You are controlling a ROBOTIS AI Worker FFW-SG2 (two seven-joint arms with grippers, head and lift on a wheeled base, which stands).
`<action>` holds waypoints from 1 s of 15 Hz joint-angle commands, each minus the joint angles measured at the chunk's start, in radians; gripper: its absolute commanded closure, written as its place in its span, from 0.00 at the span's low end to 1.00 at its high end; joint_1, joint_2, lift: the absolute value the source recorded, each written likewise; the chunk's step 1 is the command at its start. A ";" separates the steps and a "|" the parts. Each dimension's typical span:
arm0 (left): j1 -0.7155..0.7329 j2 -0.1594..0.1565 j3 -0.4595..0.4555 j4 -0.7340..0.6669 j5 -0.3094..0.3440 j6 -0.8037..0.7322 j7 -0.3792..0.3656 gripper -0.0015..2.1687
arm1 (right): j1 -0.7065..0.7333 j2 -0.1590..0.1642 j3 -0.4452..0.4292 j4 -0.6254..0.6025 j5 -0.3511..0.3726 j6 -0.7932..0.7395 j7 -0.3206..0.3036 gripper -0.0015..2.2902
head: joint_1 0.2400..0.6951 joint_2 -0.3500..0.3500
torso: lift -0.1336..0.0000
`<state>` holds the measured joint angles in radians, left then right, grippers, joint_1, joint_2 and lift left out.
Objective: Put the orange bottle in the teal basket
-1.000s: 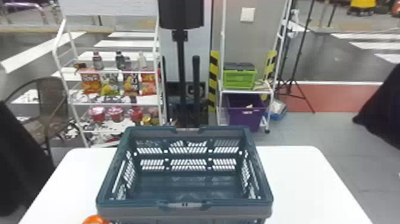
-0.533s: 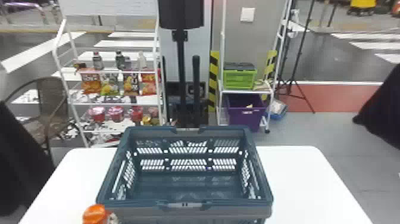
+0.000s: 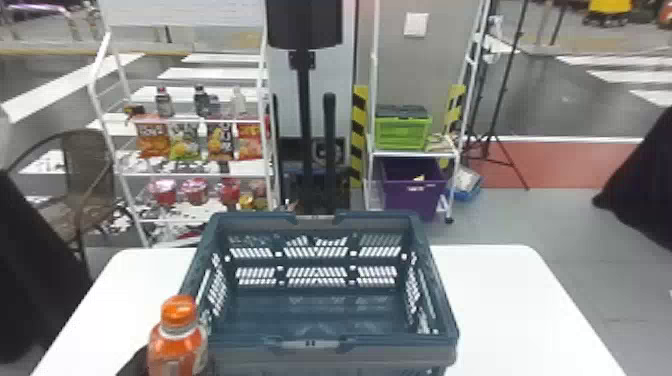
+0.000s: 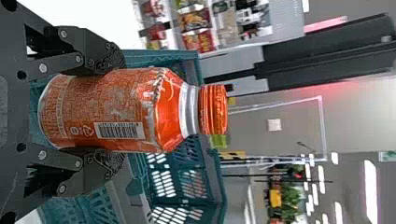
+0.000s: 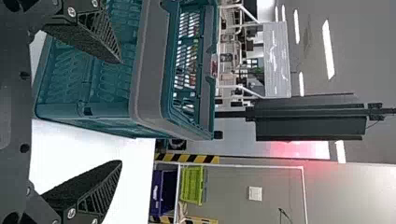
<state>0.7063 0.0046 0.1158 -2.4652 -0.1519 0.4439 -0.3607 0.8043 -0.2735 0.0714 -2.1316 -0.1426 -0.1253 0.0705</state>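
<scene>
Bright indoor light from ceiling strips (image 5: 328,49), reddish glare (image 5: 303,148).

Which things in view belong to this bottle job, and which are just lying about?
For the job:
orange bottle, upright in the left gripper
teal basket, on the table

Just about:
chip bags
green crate
purple bin
chair

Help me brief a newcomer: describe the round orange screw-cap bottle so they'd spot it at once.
On the white table stands a rectangular teal plastic basket. At its near left corner, the black two-fingered left gripper holds the bottle upright. Its orange cap and body set it apart from the dark bottles on the white metal rack behind.
</scene>
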 commanded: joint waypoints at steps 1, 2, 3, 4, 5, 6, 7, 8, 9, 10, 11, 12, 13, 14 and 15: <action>-0.106 -0.007 -0.004 -0.044 -0.017 0.240 -0.003 0.31 | -0.001 0.007 -0.013 0.016 -0.006 -0.004 0.000 0.06 | 0.57 0.50 | 1.00; -0.154 -0.007 -0.005 -0.066 -0.018 0.313 -0.003 0.31 | -0.002 0.010 -0.018 0.024 -0.006 -0.004 0.000 0.06 | 0.57 0.50 | 1.00; -0.194 -0.007 -0.005 -0.084 -0.020 0.372 -0.003 0.31 | -0.002 0.016 -0.021 0.029 -0.006 -0.004 0.000 0.06 | 0.57 0.50 | 1.00; -0.223 -0.007 -0.016 -0.095 -0.023 0.393 -0.003 0.31 | -0.005 0.019 -0.022 0.035 -0.006 -0.004 0.000 0.06 | 0.57 0.50 | 1.00; -0.251 -0.007 -0.031 -0.107 -0.023 0.421 -0.003 0.30 | -0.007 0.020 -0.024 0.038 -0.005 -0.004 0.000 0.06 | 0.57 0.50 | 1.00; -0.271 -0.007 -0.035 -0.118 -0.021 0.448 -0.006 0.29 | -0.008 0.023 -0.025 0.042 -0.006 -0.004 0.000 0.06 | 0.57 0.50 | 1.00; -0.295 -0.007 -0.038 -0.117 -0.024 0.454 -0.043 0.29 | -0.011 0.025 -0.025 0.045 -0.005 -0.001 0.000 0.06 | 0.57 0.50 | 1.00; -0.323 0.003 -0.044 -0.104 -0.041 0.464 -0.076 0.29 | -0.013 0.026 -0.027 0.050 -0.005 -0.001 0.000 0.06 | 0.57 0.50 | 1.00; -0.361 0.015 -0.070 -0.078 -0.047 0.497 -0.076 0.29 | -0.014 0.030 -0.030 0.055 -0.005 0.002 0.000 0.06 | 0.57 0.50 | 1.00; -0.399 0.032 -0.091 -0.047 -0.052 0.510 -0.080 0.29 | -0.016 0.033 -0.032 0.056 -0.005 0.005 0.000 0.06 | 0.57 0.50 | 1.00; -0.452 0.055 -0.119 -0.005 -0.074 0.525 -0.095 0.29 | -0.017 0.036 -0.032 0.058 0.000 0.008 0.000 0.06 | 0.57 0.50 | 1.00; -0.504 0.086 -0.143 0.045 -0.075 0.534 -0.107 0.29 | -0.019 0.040 -0.032 0.059 0.003 0.011 0.000 0.06 | 0.57 0.50 | 1.00; -0.561 0.112 -0.165 0.103 -0.075 0.537 -0.122 0.29 | -0.017 0.043 -0.032 0.062 0.008 0.011 0.000 0.06 | 0.57 0.50 | 1.00; -0.608 0.137 -0.185 0.160 -0.075 0.537 -0.136 0.29 | -0.017 0.045 -0.032 0.064 0.009 0.011 0.000 0.06 | 0.57 0.50 | 1.00; -0.669 0.164 -0.220 0.235 -0.075 0.537 -0.156 0.29 | -0.014 0.050 -0.038 0.068 0.011 0.011 0.000 0.06 | 0.57 0.50 | 1.00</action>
<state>0.1157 0.1319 -0.0640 -2.3244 -0.2269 0.9801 -0.5046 0.7876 -0.2293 0.0385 -2.0680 -0.1349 -0.1142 0.0704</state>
